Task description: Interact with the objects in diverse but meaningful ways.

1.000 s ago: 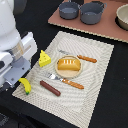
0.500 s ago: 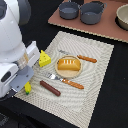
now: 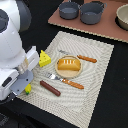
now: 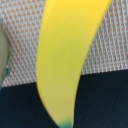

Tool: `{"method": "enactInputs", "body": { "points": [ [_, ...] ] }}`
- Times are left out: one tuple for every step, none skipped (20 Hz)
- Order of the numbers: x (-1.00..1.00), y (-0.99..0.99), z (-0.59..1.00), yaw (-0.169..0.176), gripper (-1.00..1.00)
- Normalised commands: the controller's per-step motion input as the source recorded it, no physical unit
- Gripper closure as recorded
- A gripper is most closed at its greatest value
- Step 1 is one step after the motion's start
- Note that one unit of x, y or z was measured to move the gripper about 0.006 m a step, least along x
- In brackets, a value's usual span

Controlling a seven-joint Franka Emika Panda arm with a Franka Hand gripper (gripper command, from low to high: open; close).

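Exterior view, left to right: the white arm [image 3: 12, 45] fills the left side and hangs low over the near-left corner of the woven mat [image 3: 95, 75], hiding the claw itself, so how far it is open or whether it grips anything cannot be told. Just a yellow bit of the banana [image 3: 28, 89] with a green tip pokes out from under the arm's grey end plate, lying on the mat at its left edge. The wrist view is nearly all banana [image 4: 67, 55], very close, blurred, curving across mat weave and dark table [image 4: 107, 100], green tip at its end; one finger shows at the left edge there, but contact is unclear. Just right of the arm sits the cheese [image 3: 45, 59], touching or almost touching the arm's white casing. Below it lies the sausage [image 3: 50, 88], near the banana, apart from it, angled on the mat. Next is the fork [image 3: 65, 80], orange handle, tines toward the arm, running between sausage and bun. The bun [image 3: 68, 64], white stripes on top, sits mid-mat on a small plate. The knife [image 3: 82, 57], orange handle, is behind the bun, close to it. Farther back on a brown board [image 3: 107, 27], well apart from the mat, stand two grey pots [image 3: 69, 9] [image 3: 92, 12] and a bowl [image 3: 123, 16] at the right edge, cut off by the frame.
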Motion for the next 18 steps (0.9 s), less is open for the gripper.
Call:
{"method": "enactInputs", "body": {
  "points": [
    [0.03,-0.23,0.00,0.000,1.00],
    [0.00,-0.24,-0.01,0.000,1.00],
    [0.00,-0.24,-0.01,0.000,1.00],
    [0.00,-0.25,-0.04,0.000,1.00],
    [0.00,-0.23,-0.03,0.000,1.00],
    [0.00,-0.23,0.00,0.000,1.00],
    [0.03,-0.20,0.00,0.000,1.00],
    [0.16,-0.11,0.22,0.004,1.00],
    [0.22,-0.05,0.37,0.000,1.00],
    [0.16,-0.02,0.57,0.000,1.00],
    [0.07,0.00,0.73,0.000,1.00],
    [0.19,0.08,0.83,0.000,1.00],
    [0.23,0.21,0.97,0.000,1.00],
    [0.23,0.26,1.00,0.000,1.00],
    [0.29,0.33,1.00,0.000,1.00],
    [0.33,0.40,1.00,0.021,1.00],
    [0.39,0.49,1.00,0.046,1.00],
    [0.49,0.58,1.00,0.050,1.00]
  ]
}}
